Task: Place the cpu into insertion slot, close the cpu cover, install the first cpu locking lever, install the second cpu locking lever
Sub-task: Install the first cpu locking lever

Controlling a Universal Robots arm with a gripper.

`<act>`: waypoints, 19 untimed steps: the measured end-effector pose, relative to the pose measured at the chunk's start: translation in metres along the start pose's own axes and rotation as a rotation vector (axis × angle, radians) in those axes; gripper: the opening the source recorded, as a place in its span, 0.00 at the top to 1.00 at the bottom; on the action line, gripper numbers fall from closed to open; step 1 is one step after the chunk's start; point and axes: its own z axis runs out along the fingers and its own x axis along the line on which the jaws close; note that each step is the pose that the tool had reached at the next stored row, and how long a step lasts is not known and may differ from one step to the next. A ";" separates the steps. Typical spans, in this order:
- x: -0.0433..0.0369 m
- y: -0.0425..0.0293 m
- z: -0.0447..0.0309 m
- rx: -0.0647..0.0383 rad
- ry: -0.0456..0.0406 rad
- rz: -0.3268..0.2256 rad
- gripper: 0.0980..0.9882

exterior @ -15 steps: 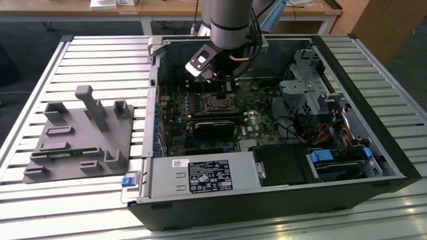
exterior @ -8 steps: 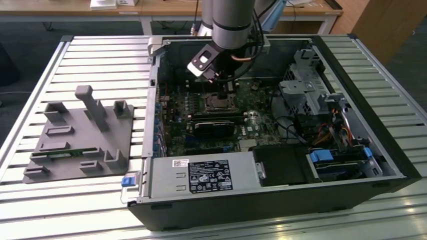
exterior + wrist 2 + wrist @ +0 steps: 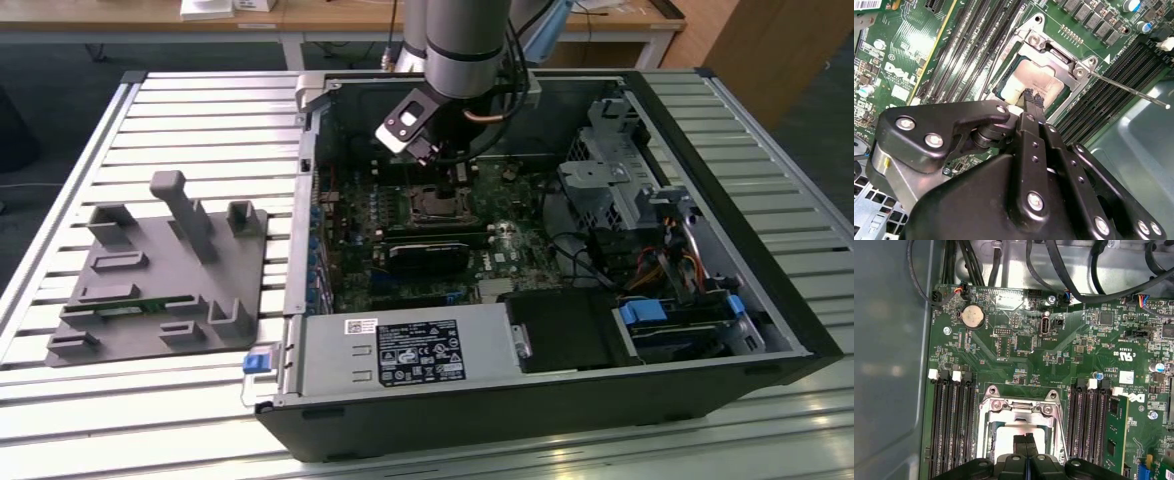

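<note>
Clenched gripper (image 3: 1033,96), black fingertips (image 3: 1021,442) pressed flat together in both wrist views, nothing visible between them. Poised right over the cpu (image 3: 1041,80), at the edge of its pale tan face; contact or a small gap, impossible to tell.

Cpu seated in the insertion slot (image 3: 437,205), near the middle of the motherboard (image 3: 1004,345). Around it the cpu cover (image 3: 1056,56), a silvery frame lying down over the chip, pale face showing through the cut-out (image 3: 1004,429).

From one corner of the socket, a thin metal locking lever (image 3: 1129,89), angled away from the frame and out across the memory slots (image 3: 1114,65) toward the bare case floor. More dark memory slots along the other side of the socket.

In the exterior view, arm (image 3: 461,50) reaching down into the open computer case (image 3: 747,300), lying on a slatted table (image 3: 200,120). On the table, near the exterior view's left edge, a grey fixture (image 3: 160,270), close beside the case.
</note>
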 end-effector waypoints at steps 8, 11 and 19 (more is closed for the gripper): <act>0.0001 0.0001 -0.0024 0.000 -0.0001 0.000 0.99; 0.0002 0.0001 -0.0082 0.000 0.0000 0.000 0.99; 0.0007 0.0002 -0.0248 0.000 0.0000 0.000 0.99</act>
